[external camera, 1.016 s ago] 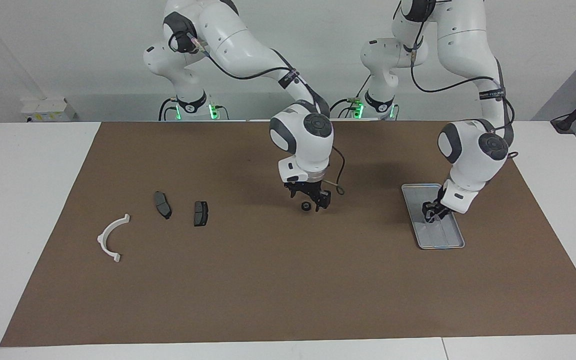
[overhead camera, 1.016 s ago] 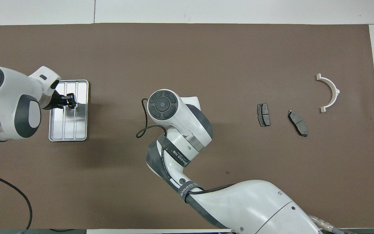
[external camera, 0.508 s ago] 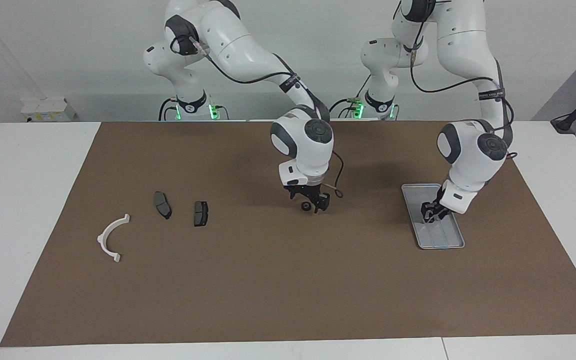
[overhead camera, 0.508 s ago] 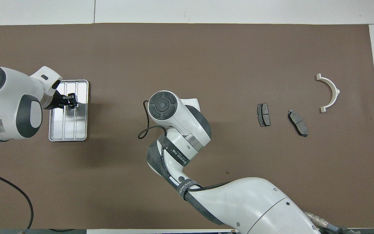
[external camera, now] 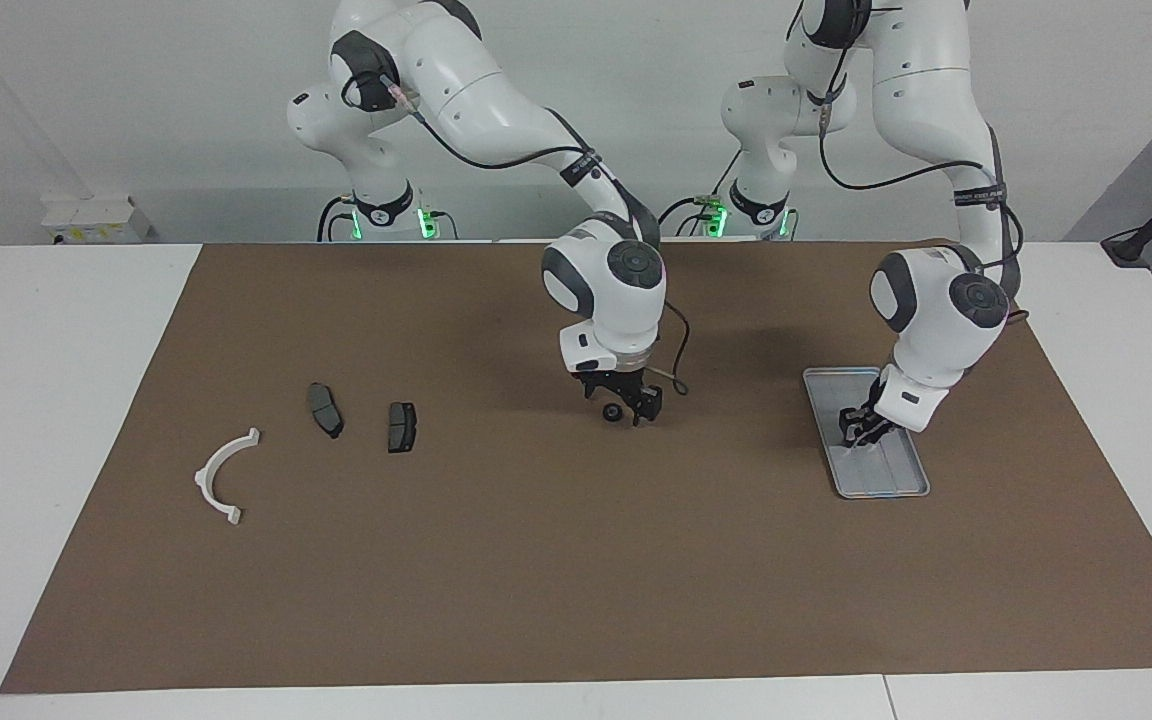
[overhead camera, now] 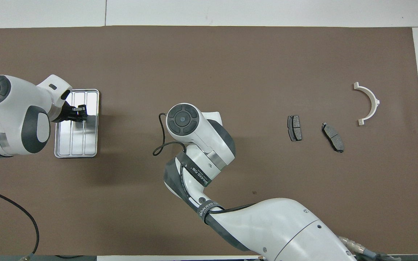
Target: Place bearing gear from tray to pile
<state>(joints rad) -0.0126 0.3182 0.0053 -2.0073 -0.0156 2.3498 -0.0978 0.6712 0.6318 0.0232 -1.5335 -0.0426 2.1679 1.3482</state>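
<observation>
**Small black gear at mid-tabletop, left hand down in the tray**

The silver tray (external camera: pixel 901 485) lies toward the left arm's end of the tabletop (external camera: pixel 66 400), on the brown mat (external camera: pixel 536 580). Its visible ribs are bare. The left hand (external camera: pixel 861 428) is lowered into it – whether it is spread, closed or holding anything cannot be told.

The bearing gear (external camera: pixel 613 413), a small dark ring, lies on the mat at the middle, just below the right hand (external camera: pixel 628 402), which stands spread; contact cannot be made out. From overhead, the right wrist hides both hand and gear.

The pile – white bracket (external camera: pixel 202 478) and two brake pads (external camera: pixel 325 410) – lies well apart, toward the right arm's end.
</observation>
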